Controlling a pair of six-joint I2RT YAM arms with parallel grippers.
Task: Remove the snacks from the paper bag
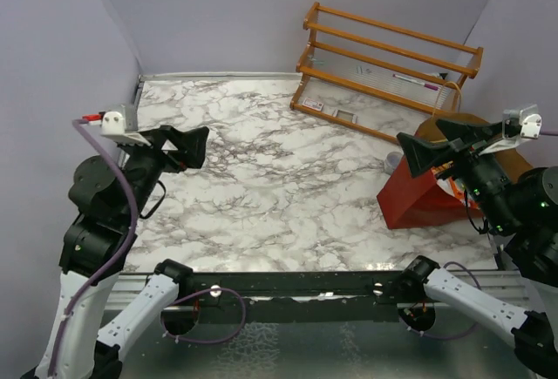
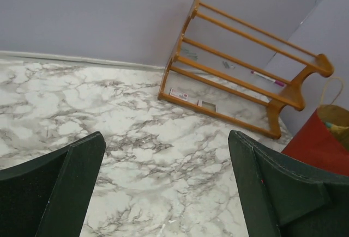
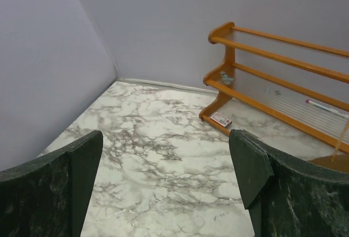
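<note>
Both end effectors are spread wide with nothing in them. The bag stands on the tabletop just under and behind my right end effector, well off to the right of the left end effector. Some snacks visible already. I'd pull the right one back over the opening, drop in slowly, and try not to snag the paper.
</note>
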